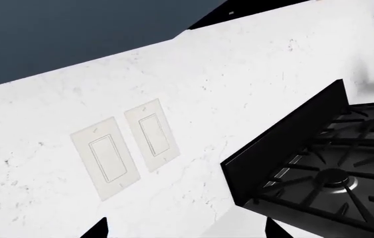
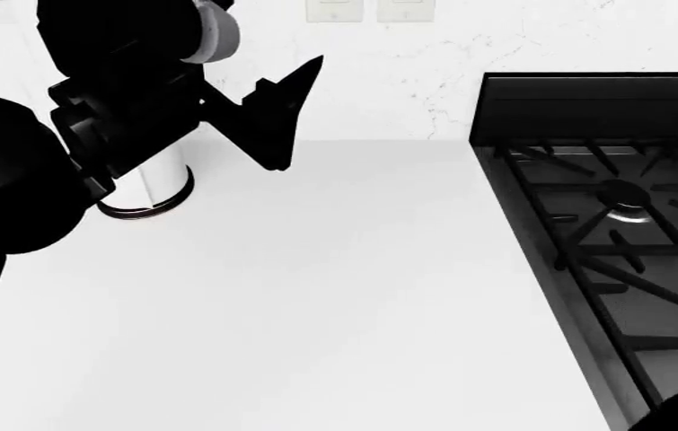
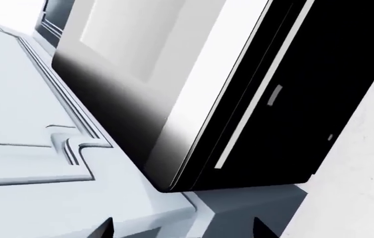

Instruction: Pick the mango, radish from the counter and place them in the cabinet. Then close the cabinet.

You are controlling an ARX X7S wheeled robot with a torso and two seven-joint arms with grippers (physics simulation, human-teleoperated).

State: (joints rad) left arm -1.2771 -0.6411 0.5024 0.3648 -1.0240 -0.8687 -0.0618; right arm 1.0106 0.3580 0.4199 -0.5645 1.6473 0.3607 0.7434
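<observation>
Head view, upper left: left gripper (image 2: 269, 108) raised over counter (image 2: 339, 296), jaws spread, nothing between; white canister (image 2: 153, 184) behind it. Stove (image 2: 626, 233) at right. Mango, radish out of view. Right gripper's jaws: open, nothing between.

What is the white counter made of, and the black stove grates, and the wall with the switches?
The counter looks like plain smooth white stone or laminate; no grain shows. The stove grates look like matte black cast metal, thick bars over round burners. The wall looks like polished white marble, with faint grey veins. The switch plates look like cream plastic.
</observation>
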